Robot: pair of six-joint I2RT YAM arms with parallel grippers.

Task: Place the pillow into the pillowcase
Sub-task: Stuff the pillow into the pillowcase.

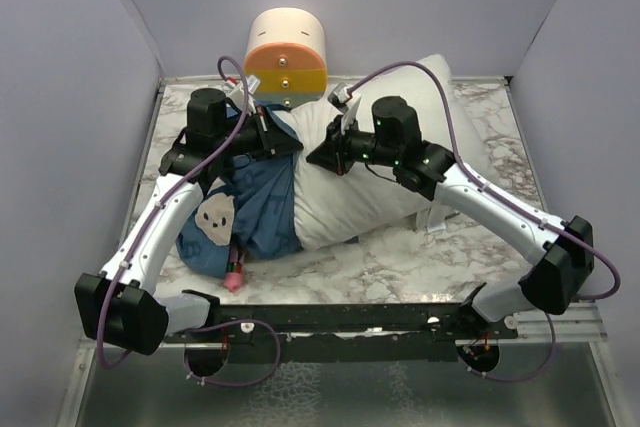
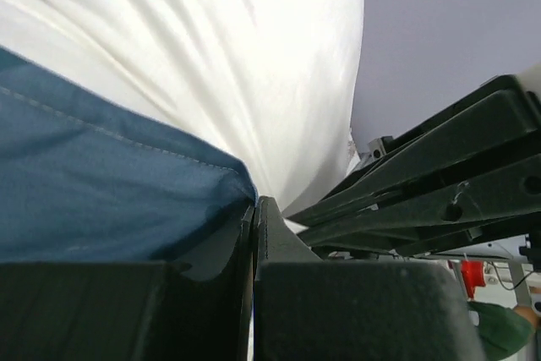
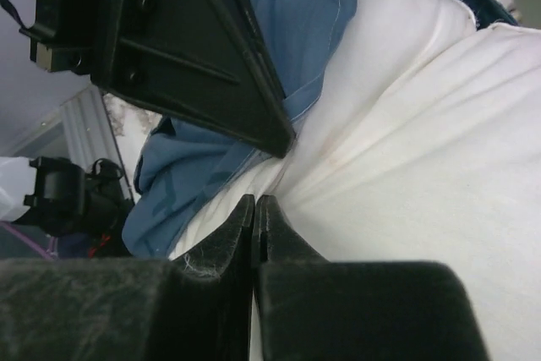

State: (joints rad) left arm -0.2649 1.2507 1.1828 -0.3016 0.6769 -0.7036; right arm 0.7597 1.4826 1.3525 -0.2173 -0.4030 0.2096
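The white pillow [image 1: 400, 147] lies across the middle of the table, its left end inside the blue pillowcase [image 1: 255, 207]. A cartoon mouse face shows on the pillowcase at the left. My left gripper [image 1: 293, 147] is at the pillowcase's open edge and is shut on its blue hem [image 2: 215, 166], with the pillow [image 2: 237, 57] bulging just behind it. My right gripper [image 1: 318, 158] sits close beside it. In the right wrist view it [image 3: 255, 200] is shut on a pinch of the pillow [image 3: 406, 150], and creases fan out from its tips. The pillowcase [image 3: 203, 166] bunches to its left.
A cream-and-orange cylinder [image 1: 287, 52] stands at the back, touching the pillow's far side. The marble table [image 1: 450, 257] is boxed in by grey walls on three sides. Something small and pink [image 1: 234, 275] pokes out under the pillowcase's near edge. White tags [image 1: 435, 219] hang at the pillow's near right.
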